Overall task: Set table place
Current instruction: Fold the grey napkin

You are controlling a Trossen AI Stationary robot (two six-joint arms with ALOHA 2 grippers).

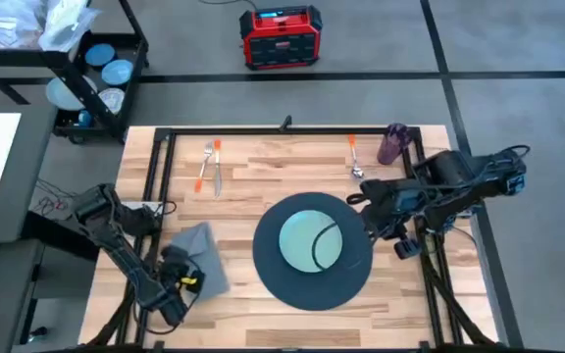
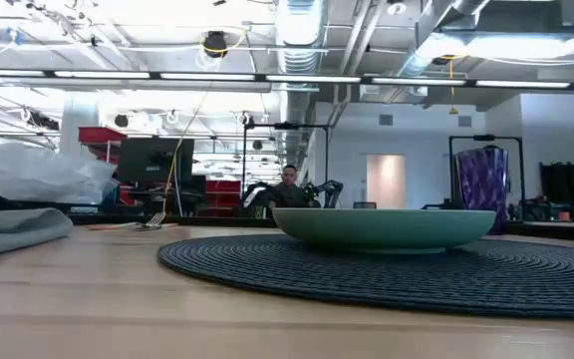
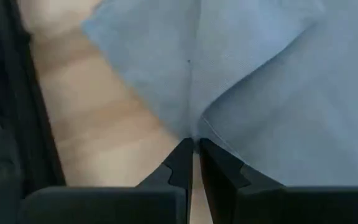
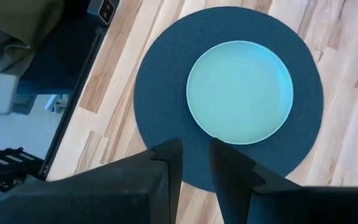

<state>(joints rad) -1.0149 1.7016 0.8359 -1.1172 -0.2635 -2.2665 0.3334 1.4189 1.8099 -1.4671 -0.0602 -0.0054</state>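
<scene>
On the wooden table (image 1: pixel 263 186) lies a dark round mat (image 1: pixel 312 250) with a pale green plate (image 1: pixel 312 240) resting on it. A grey napkin (image 1: pixel 204 257) lies left of the mat, and my left gripper (image 1: pixel 179 265) is shut at its left edge. My right gripper (image 1: pixel 373 214) hovers over the mat's right edge (image 4: pixel 166 93), fingers a little apart with nothing between them. An orange-handled fork (image 1: pixel 204 167) and knife (image 1: pixel 217 169) lie at the far left. A spoon (image 1: pixel 355 157) and a purple cup (image 1: pixel 392 144) are at the far right. My left gripper (image 3: pixel 195 149) pinches the napkin's edge (image 3: pixel 194 134) between its two fingertips, coming from the table's near left and slanting down. Creases run out across the cloth from the pinch. One layer or several, I cannot tell. The rest of the napkin (image 2: pixel 8 231) lies on the table.
A black frame rail (image 1: pixel 160 176) runs along the table's left, far and right sides. Beyond the far left corner stands a black cart with blue plates (image 1: pixel 106 74), and a red box (image 1: pixel 281 37) sits on the floor. Bare wood lies between the cutlery and the mat.
</scene>
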